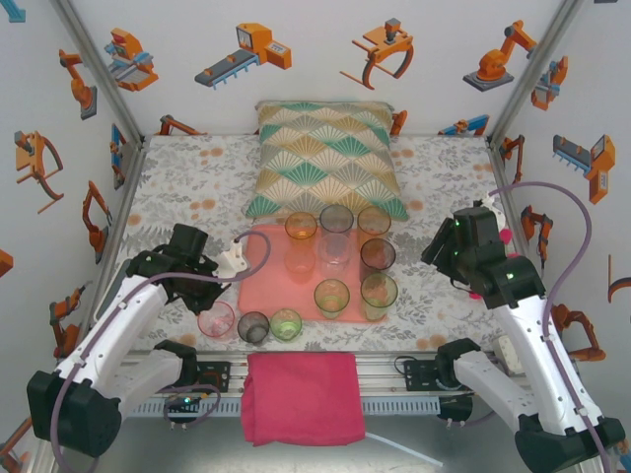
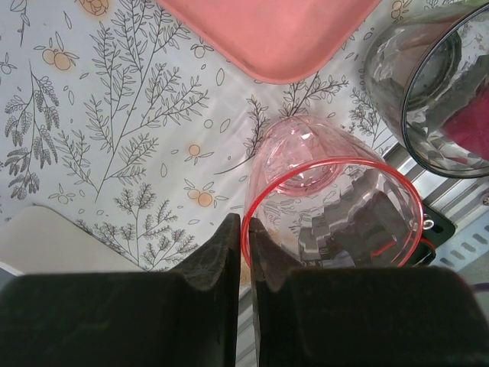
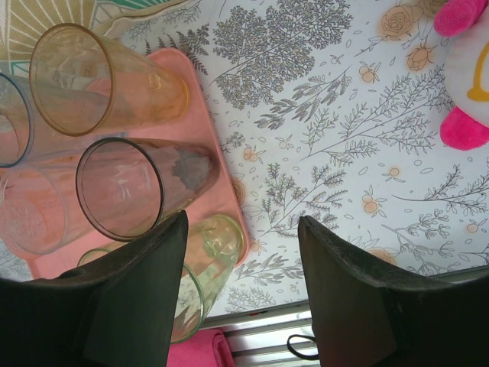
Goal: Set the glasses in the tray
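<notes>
The left pincer is pinching the rim of a pink see-through round tumbler. The tumbler is over the floral tabletop, just off the flat salmon-pink rectangular tray at its 7 o'clock. A smoky grey tumbler stands near at the pink one's 3 o'clock. The right pincer hangs spread and empty at the tray's 3 o'clock.

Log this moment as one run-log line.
left hand: shut on pink glass rim | right hand: open, empty, right of tray | also outside tray: grey glass, green glass
</notes>
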